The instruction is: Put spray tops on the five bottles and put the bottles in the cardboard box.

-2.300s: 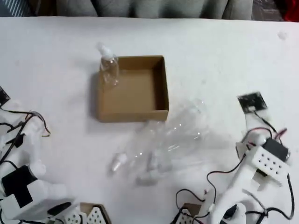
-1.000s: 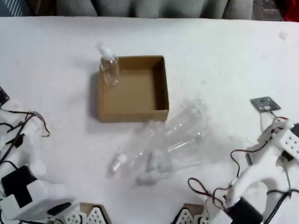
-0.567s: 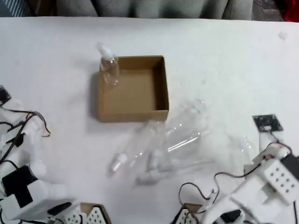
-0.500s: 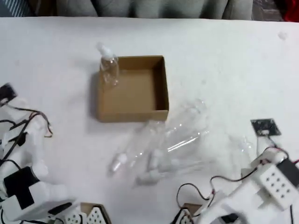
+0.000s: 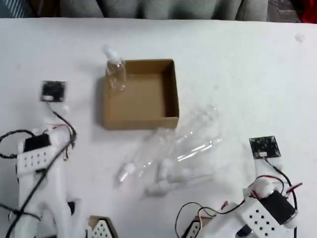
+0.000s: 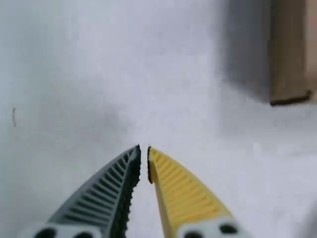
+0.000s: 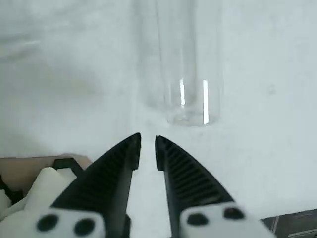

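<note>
A cardboard box (image 5: 141, 94) sits open at mid-table. One clear bottle with a white spray top (image 5: 115, 69) stands at its far left corner. Several clear bottles (image 5: 178, 148) lie in a loose pile just in front of the box, some with white tops (image 5: 157, 187). The left arm (image 5: 39, 158) is left of the box; its gripper (image 6: 143, 151) is shut on nothing over bare table, with the box corner (image 6: 290, 54) ahead. The right arm (image 5: 262, 213) is at the front right; its gripper (image 7: 147, 141) is shut and empty, with the base of a clear bottle (image 7: 185, 74) lying just ahead.
The white table (image 5: 237, 64) stretches bare behind and to the right of the box. Cables (image 5: 203, 210) trail from both arm bases along the front edge. Grey seating lines the far edge.
The left arm swung up from the front left corner toward the box's left side. The right arm drew back toward the front edge and shifted left, nearer the bottle pile.
</note>
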{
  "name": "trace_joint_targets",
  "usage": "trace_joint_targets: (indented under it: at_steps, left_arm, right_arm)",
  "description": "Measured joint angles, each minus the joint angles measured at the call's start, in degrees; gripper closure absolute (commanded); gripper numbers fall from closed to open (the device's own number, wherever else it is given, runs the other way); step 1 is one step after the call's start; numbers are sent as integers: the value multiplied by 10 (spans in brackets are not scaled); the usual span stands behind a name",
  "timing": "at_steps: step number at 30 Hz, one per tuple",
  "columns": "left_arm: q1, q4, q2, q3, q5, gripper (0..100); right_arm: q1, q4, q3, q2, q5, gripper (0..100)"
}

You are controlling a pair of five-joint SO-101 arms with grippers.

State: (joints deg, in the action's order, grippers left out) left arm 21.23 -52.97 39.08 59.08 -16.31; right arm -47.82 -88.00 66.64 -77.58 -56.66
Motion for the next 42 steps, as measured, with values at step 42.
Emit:
trace_joint_targets:
  at_steps: [42]
  left_arm:
    - [-361, -1, 165, 212, -140, 755]
  right_arm:
    - [17, 17, 6, 91, 2, 981]
